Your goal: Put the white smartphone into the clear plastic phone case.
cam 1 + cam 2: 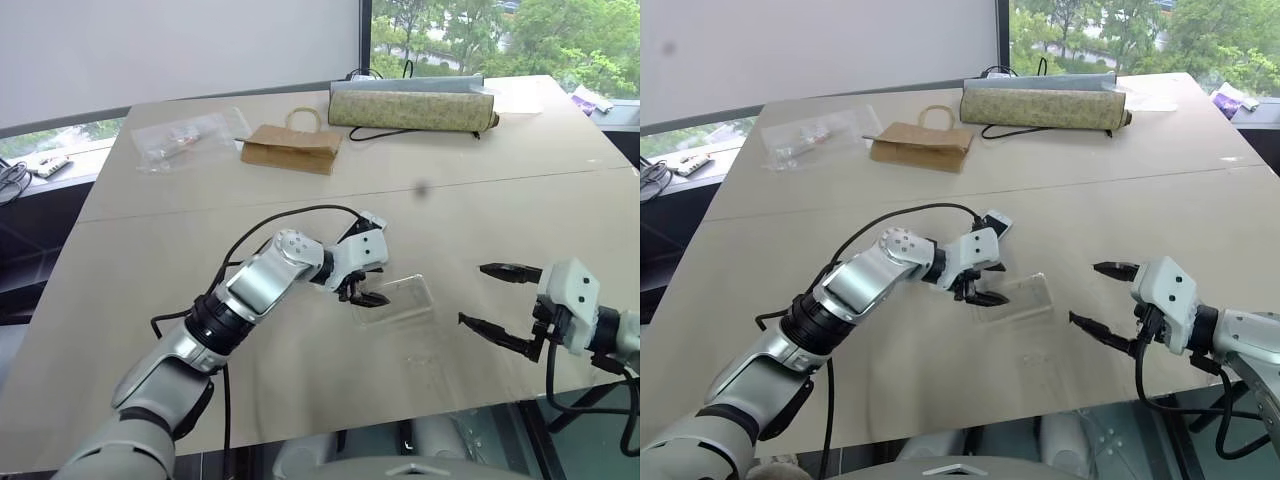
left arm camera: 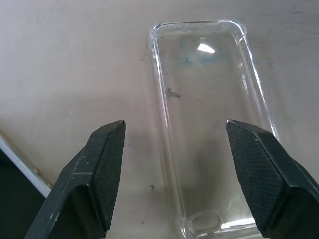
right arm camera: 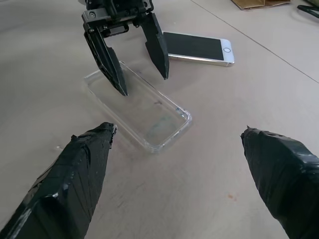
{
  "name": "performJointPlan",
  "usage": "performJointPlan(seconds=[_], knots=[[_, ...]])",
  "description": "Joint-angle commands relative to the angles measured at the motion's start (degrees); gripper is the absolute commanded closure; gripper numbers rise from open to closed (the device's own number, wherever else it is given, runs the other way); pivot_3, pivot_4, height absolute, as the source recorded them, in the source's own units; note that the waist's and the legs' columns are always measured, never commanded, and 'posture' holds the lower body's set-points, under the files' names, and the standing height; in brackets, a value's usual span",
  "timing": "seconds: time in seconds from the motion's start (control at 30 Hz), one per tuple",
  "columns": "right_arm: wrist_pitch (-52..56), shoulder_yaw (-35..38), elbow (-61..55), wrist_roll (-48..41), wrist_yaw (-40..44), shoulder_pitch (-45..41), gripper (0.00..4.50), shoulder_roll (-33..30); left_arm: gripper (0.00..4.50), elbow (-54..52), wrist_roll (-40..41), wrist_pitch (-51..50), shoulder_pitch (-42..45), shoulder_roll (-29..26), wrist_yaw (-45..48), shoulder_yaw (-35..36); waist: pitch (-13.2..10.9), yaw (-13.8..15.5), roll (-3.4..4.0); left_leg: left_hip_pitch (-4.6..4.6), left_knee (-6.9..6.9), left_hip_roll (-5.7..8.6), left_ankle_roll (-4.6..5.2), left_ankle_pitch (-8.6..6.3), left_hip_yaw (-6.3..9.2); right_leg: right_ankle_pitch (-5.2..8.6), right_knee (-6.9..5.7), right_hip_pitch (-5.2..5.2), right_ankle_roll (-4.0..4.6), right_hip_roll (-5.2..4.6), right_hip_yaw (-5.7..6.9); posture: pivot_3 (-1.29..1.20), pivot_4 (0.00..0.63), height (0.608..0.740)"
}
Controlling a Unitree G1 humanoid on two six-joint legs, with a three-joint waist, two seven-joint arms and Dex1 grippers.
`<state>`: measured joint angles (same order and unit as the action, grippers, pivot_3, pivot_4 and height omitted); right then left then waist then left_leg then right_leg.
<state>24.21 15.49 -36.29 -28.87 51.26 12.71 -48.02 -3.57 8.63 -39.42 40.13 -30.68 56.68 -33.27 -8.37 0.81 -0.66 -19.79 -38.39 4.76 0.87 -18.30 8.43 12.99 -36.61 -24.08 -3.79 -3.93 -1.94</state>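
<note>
Right wrist view – left claw spread over the clear case; right claw open wide

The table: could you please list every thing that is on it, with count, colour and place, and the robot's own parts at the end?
Table: one, beige, carries everything.
Phone case: one, clear, empty, flat near the middle, under the left gripper.
Smartphone: one, white rim and black screen, flat beyond the case, apart from it.
Paper bag: one, brown with a handle, far side.
Plastic bag: one, clear and crinkled with small items, far side, left of the paper bag.
Roll: one, yellowish patterned, far edge.
Left gripper: black fingers apart, over the case's end.
Right gripper: black fingers wide open, to the right of the case, holding nothing.
</note>
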Motion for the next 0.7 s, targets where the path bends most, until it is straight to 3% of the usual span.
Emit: performJointPlan(seconds=[0.03, 0.3, 0.7], knots=[[-1.57, 1.33, -1.40, 0.20, 0.15, 0.70, 0.00, 0.24, 1.17, -0.29, -0.84, 1.63, -0.11, 0.48, 0.64, 1.10, 0.00, 0.00, 0.00, 0.00, 0.00, 0.00, 0.00, 0.00, 0.00, 0.00, 0.00, 0.00, 0.00, 0.00, 0.00, 0.00, 0.150, 0.740], [-1.30, 0.86, -2.24, 0.37, -0.59, 1.16, 0.00, 0.48, 1.17, -5.62, 5.23, -3.53, -1.39, -1.28, 6.94, 4.07, 0.00, -0.04, 0.00, 0.00, 0.00, -0.01, 0.00, 0.00, 0.00, 0.00, -0.03, -0.02, 0.00, 0.00, -0.01, 0.00, 0.150, 0.740], [-1.40, 2.32, -2.79, -0.26, 0.15, 3.20, 0.00, 0.26, 1.17, -6.90, 7.98, -8.50, 0.98, -1.24, 12.68, 1.13, 0.00, -0.02, 0.00, 0.00, -0.03, 0.00, 0.00, 0.00, -0.01, 0.00, -0.06, -0.01, -0.01, 0.02, 0.00, 0.00, 0.150, 0.740]])
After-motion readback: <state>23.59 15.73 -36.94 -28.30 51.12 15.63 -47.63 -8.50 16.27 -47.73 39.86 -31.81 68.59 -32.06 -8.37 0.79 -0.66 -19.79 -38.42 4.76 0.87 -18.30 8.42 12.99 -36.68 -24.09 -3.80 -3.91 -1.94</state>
